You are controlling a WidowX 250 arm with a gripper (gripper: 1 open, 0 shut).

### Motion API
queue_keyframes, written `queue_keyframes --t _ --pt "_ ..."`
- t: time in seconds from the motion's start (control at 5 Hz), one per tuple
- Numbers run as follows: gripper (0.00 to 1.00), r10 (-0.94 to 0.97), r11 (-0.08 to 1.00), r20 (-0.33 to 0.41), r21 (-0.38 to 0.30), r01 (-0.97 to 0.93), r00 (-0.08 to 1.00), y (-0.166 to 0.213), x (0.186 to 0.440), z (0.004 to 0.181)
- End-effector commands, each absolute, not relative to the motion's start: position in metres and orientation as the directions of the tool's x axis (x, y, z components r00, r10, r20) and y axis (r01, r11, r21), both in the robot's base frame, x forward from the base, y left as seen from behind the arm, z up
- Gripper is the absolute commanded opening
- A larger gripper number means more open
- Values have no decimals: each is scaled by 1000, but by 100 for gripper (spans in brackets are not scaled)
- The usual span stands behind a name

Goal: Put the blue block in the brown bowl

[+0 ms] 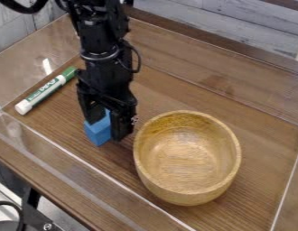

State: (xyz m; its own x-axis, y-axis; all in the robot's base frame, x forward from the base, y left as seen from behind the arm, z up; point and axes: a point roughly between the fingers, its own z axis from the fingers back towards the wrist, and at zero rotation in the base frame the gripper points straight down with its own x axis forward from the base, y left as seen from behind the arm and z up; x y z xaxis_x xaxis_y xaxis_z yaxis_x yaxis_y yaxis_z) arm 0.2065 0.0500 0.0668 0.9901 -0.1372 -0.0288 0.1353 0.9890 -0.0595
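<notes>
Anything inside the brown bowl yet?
No. The brown bowl shows only bare wood grain in its hollow; its near inner wall is hidden by the rim. The blue block sits on the table beside it, between the open tool fingers.

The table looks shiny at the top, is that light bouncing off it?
Yes: in the camera view, pale glare washes over the table at the upper right. The brown bowl and blue block look soft and slightly blurry, and the black pincer hides its details in darkness.
</notes>
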Motion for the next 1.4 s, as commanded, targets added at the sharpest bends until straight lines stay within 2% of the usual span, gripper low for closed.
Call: queue_keyframes --t 0.0,0.8,1.0,1.2 --pt "100 -137 989 18 -47 138 990 55 212 73" --pt "100 -165 985 44 -46 167 985 61 218 64" --pt "0 -170 984 49 -46 172 984 62 219 63" --pt "0 -174 983 50 -44 176 984 63 222 67"
